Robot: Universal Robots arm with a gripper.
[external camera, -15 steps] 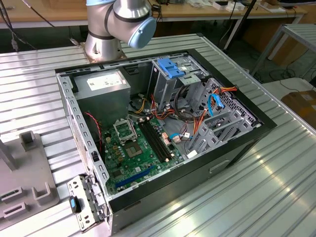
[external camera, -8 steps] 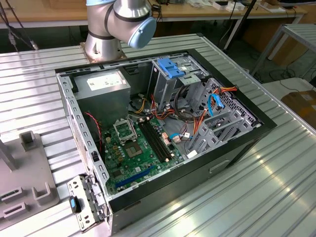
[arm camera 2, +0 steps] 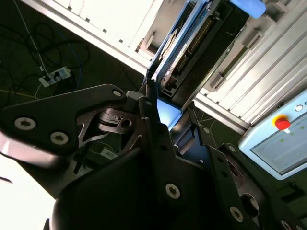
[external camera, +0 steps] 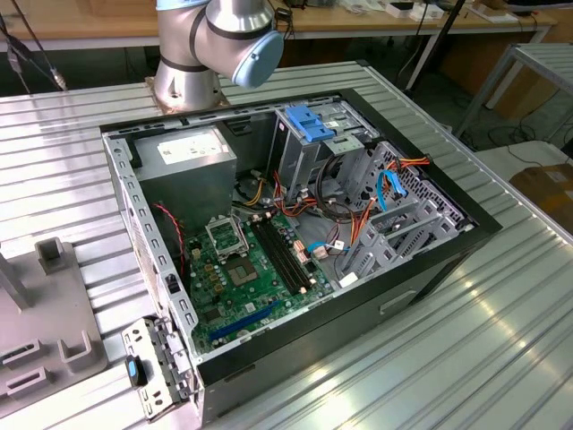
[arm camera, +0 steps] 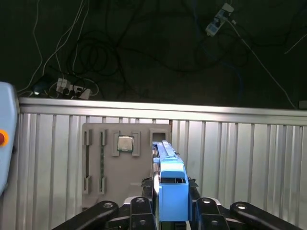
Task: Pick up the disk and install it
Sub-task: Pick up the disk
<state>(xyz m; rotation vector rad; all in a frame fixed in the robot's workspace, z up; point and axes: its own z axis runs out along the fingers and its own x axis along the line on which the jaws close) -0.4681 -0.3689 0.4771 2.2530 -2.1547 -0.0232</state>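
The disk (arm camera: pixel 169 184) is seen edge-on in the first wrist view, a flat drive with a bright blue carrier frame, standing upright between my fingers. My gripper (arm camera: pixel 170 203) is shut on the disk, one dark finger on each flat side. In the second wrist view the disk (arm camera 2: pixel 192 43) shows its black body, connector edge and blue rim, rising out of the gripper (arm camera 2: pixel 170 117). It hangs in the air above the ribbed metal table (arm camera: pixel 240 158), close to a grey fixture plate (arm camera: pixel 125 165). The exterior view holds the arm's base (external camera: pixel 192 63) behind the open computer case (external camera: pixel 295 224).
The case lies open with its motherboard (external camera: pixel 246 264), power supply (external camera: pixel 183 152) and a drive cage topped by a light-blue bracket (external camera: pixel 309 124). The fixture plate carries a processor chip (arm camera: pixel 125 143) and a memory stick (arm camera: pixel 101 163). A pendant with a red button (arm camera 2: pixel 282 123) sits nearby.
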